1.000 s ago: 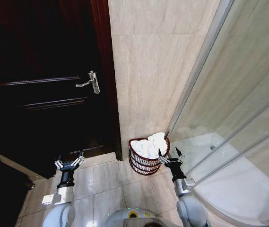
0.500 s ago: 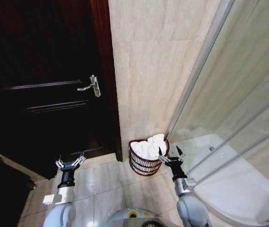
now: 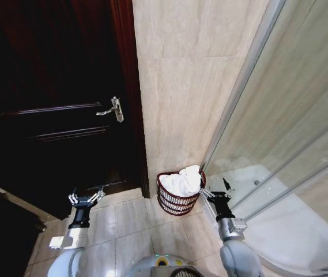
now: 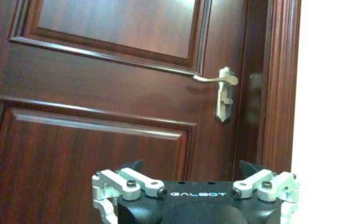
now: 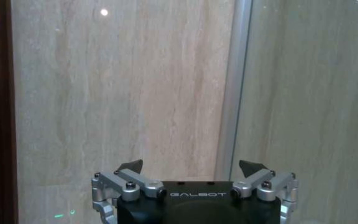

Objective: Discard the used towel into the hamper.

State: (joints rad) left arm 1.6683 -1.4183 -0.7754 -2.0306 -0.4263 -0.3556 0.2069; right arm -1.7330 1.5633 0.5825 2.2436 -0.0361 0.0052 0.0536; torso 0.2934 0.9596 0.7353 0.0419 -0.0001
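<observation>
The hamper (image 3: 176,203), a small round reddish-brown openwork basket, stands on the floor against the beige wall between the door and the shower. A white towel (image 3: 181,181) is heaped inside it and rises above the rim. My right gripper (image 3: 216,191) hovers open and empty just to the right of the hamper, pointing at the wall (image 5: 123,93). Far to the left, my left gripper (image 3: 85,197) is open and empty in front of the dark door (image 4: 104,93).
A dark wooden door (image 3: 54,104) with a metal lever handle (image 3: 113,108) fills the left. A glass shower screen (image 3: 290,127) and white shower tray (image 3: 290,231) take up the right. Tiled floor (image 3: 129,222) lies between my arms.
The head view has shifted slightly, so the door handle and hamper sit a little differently. My right gripper has moved to the right, away from the hamper's rim. The left arm has hardly moved.
</observation>
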